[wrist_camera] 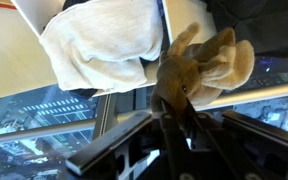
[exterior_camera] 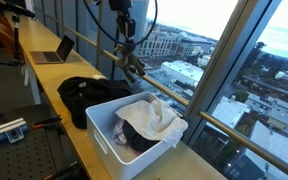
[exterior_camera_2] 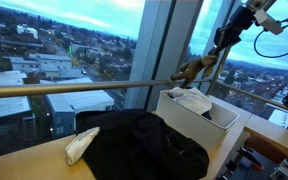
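In the wrist view, the gripper (wrist_camera: 174, 105) is clamping a brown plush toy (wrist_camera: 209, 65) that is stretching toward 1 o'clock. A white towel (wrist_camera: 99, 45) is lying at 10 o'clock.

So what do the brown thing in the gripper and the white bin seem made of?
The brown plush toy looks like soft matte fabric, perhaps fleece: it keeps its rounded shape in the gripper. The white bin is probably plastic, smooth and faintly glossy, with straight rigid walls and a rounded rim.

Cool window daylight, dim backlit interior, soft low-resolution blur.
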`<state>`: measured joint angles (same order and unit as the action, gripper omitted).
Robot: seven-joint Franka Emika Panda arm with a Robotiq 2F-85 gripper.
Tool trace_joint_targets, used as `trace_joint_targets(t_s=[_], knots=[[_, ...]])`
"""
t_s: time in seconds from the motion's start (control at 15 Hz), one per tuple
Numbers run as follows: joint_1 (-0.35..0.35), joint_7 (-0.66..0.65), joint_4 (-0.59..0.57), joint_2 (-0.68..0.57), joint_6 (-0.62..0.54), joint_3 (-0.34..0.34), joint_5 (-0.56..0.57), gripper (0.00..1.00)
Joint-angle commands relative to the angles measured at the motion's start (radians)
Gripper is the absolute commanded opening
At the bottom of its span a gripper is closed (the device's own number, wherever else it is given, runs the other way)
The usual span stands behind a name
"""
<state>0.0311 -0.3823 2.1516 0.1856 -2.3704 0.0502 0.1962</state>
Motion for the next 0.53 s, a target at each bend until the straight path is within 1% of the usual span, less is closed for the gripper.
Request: trace_joint_targets(t_s=[0.0, 0.27, 0.33, 0.4, 0.47], knots=[[-0.054, 0.008, 0.012, 0.036, 0.002, -0.013, 0.005, 0.03], [-0.087, 0.001, 0.061, 0.005, -0.036, -0.018, 0.007, 0.03], [-0.095, -0.007, 0.075, -0.002, -0.042, -0.018, 0.019, 0.06], [-0.102, -0.007, 0.089, -0.006, -0.047, -0.023, 0.019, 0.30], [-0.107, -0.015, 0.098, -0.011, -0.050, -0.025, 0.020, 0.38]])
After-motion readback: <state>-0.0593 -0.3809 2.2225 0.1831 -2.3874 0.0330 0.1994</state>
